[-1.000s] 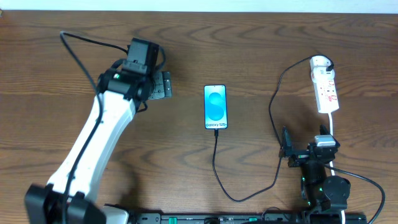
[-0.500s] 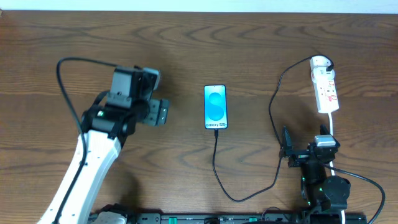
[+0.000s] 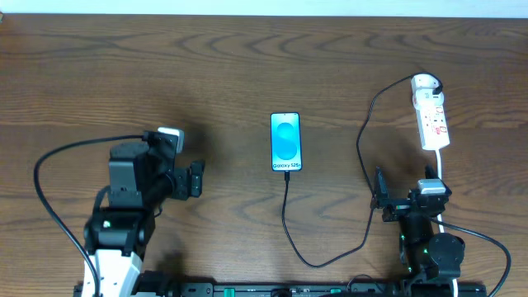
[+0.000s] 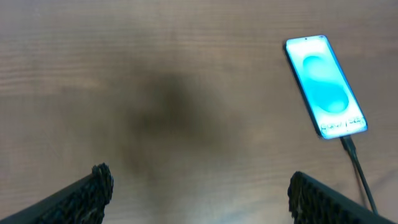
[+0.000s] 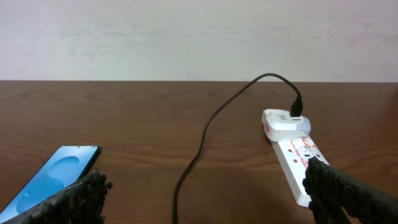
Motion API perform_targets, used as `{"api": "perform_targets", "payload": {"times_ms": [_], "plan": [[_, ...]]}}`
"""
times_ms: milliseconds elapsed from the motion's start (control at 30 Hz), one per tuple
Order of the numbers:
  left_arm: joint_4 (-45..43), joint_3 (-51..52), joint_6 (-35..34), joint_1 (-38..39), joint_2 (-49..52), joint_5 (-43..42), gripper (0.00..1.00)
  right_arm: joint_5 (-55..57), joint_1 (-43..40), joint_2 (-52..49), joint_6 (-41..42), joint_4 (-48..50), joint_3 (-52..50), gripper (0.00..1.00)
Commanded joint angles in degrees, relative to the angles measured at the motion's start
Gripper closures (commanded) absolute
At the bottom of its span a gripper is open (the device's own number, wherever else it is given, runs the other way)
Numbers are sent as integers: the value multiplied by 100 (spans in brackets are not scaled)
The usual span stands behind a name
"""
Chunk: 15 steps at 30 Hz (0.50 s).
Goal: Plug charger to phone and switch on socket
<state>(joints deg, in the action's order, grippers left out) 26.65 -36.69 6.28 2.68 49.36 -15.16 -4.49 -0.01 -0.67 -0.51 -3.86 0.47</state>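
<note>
The phone (image 3: 286, 142) lies flat at the table's centre with its blue screen lit; it also shows in the left wrist view (image 4: 325, 85) and the right wrist view (image 5: 53, 178). The black charger cable (image 3: 290, 223) has its tip in the phone's near end, loops along the front and runs up to the round end of the socket (image 3: 431, 112). The cable (image 5: 205, 137) and the socket (image 5: 292, 148) show in the right wrist view. My left gripper (image 3: 195, 178) is open and empty, left of the phone. My right gripper (image 3: 378, 196) is open and empty, below the socket.
A white cord (image 3: 443, 177) runs from the socket's near end down past my right arm. A black cable (image 3: 58, 165) loops from my left arm over the table's left side. A pale wall (image 5: 186, 37) stands beyond the table's far edge.
My left arm has pulled back from the upper left toward the near left edge of the table, its gripper still open. The phone, cable, socket and right arm have not moved.
</note>
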Motion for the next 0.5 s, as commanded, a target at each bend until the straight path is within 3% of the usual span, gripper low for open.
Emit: {"api": "perform_targets", "payload": {"times_ms": [0, 467], "plan": [[-531, 584, 70, -24, -341, -94, 8, 28, 85, 35, -63, -20, -15, 1], [-2363, 2393, -254, -26, -2004, -90, 8, 28, 85, 35, -63, -20, -15, 1]]}}
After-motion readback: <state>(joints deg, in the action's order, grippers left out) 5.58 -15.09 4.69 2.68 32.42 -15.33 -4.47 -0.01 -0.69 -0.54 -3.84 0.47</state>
